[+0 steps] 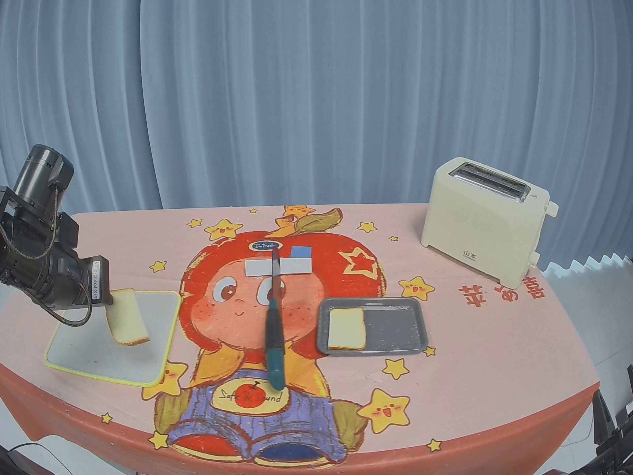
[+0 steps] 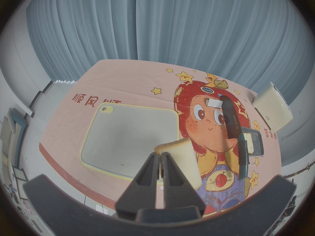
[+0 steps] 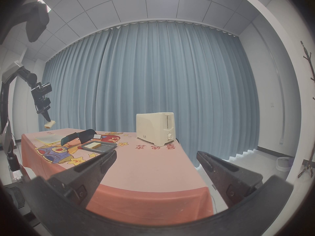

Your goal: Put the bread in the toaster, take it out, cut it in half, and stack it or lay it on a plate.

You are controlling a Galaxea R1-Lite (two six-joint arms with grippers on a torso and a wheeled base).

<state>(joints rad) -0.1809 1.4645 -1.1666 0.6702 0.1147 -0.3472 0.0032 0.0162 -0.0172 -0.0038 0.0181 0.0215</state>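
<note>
My left gripper (image 1: 111,296) is shut on a half slice of bread (image 1: 128,316), held on edge in the air above the white cutting board (image 1: 79,351) at the table's left. In the left wrist view the black fingers (image 2: 159,161) pinch the bread (image 2: 183,161) by its edge. A second half slice (image 1: 347,328) lies flat in the left part of the grey tray (image 1: 402,328). The knife (image 1: 273,328) with a teal handle rests on the cloth between board and tray. The cream toaster (image 1: 486,219) stands at the back right, slots empty. My right gripper (image 3: 156,171) hangs open off the table's right side.
White and blue cards (image 1: 280,264) lie under the knife's tip. The tablecloth (image 1: 461,377) is bare at the front right and between tray and toaster. A blue curtain (image 1: 316,80) closes the back.
</note>
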